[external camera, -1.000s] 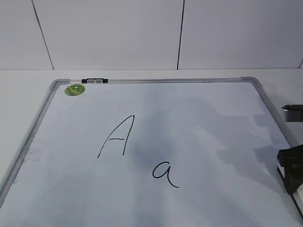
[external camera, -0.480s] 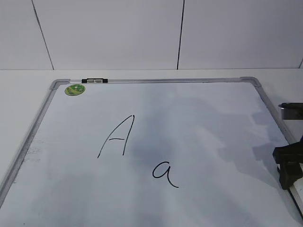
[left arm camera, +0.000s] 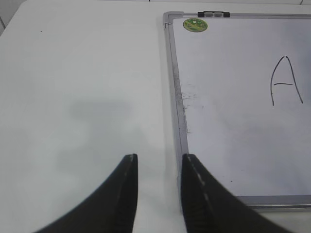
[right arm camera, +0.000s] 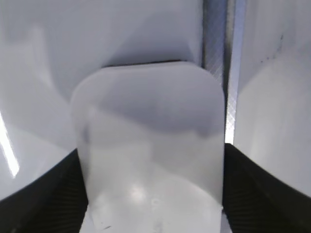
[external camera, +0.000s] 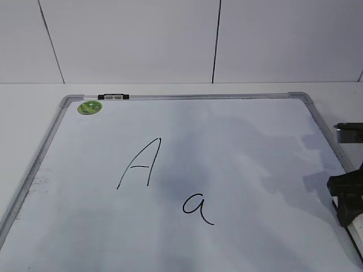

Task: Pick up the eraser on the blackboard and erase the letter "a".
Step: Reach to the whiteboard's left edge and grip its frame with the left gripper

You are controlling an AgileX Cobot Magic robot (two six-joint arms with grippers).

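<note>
The blackboard (external camera: 255,170) lies flat, a white board in a silver frame. The letter "a" (external camera: 197,208) is written in thin black marker near its front middle. At the board's right edge my right gripper (external camera: 346,199) is down low and hides almost all of the eraser in the exterior view. In the right wrist view the white eraser (right arm camera: 150,145) fills the space between the black fingers (right arm camera: 243,184), which lie against both of its long sides. My left gripper (left arm camera: 159,162) hovers open and empty over the bare table, just outside the board's left frame (left arm camera: 176,107).
A capital "A" (external camera: 139,164) stands up and left of the "a". A green round sticker (external camera: 89,107) and a black clip (external camera: 113,97) sit at the board's far left corner. White table lies beyond the right frame. A white wall stands behind the table.
My right gripper shifted slightly left at the board's right edge, then held. Its jaws have narrowed round the eraser. The left arm has not moved.
</note>
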